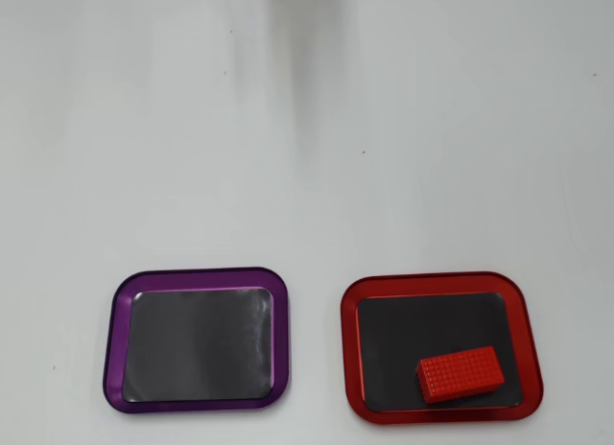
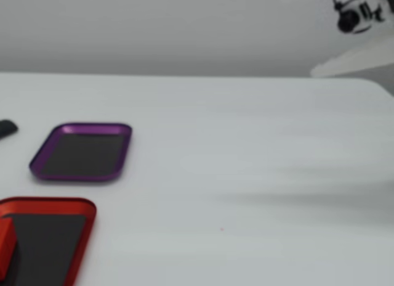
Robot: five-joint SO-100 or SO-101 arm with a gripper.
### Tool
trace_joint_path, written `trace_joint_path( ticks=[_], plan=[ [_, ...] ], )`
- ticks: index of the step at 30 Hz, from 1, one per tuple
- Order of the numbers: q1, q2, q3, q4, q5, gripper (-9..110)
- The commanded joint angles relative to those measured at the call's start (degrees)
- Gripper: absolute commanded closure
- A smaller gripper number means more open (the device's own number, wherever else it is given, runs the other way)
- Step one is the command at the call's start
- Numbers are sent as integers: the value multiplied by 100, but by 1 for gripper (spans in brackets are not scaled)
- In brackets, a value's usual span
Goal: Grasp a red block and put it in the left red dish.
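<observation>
The red block [image 1: 460,373] lies flat inside the red dish [image 1: 350,349], in its lower right part, in the overhead view. In the fixed view the red dish [image 2: 55,203] is at the bottom left, with the red block [image 2: 6,246] at the picture's left edge, partly cut off. Blurred white parts of the arm [image 2: 360,57] with a black piece [image 2: 352,18] show at the top right of the fixed view, far from the dish. The fingertips are not clear there. Nothing is seen held.
A purple-rimmed tray [image 1: 120,339] with a dark base stands empty to the left of the red dish in the overhead view, and behind it in the fixed view [image 2: 86,127]. A small black object [image 2: 6,127] lies at the fixed view's left edge.
</observation>
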Motion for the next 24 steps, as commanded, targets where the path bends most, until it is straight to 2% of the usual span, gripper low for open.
trace_joint_path(
  ticks=[1, 9, 16, 21, 24],
  plan=[
    [97, 422, 554, -308, 9, 73],
    [18, 158, 1723, -457, 53, 73],
    [0, -404, 1872, -501, 396, 74],
    [-35, -642, 1978, -536, 413, 83],
    [-448, -668, 2065, -624, 413, 90]
  ],
)
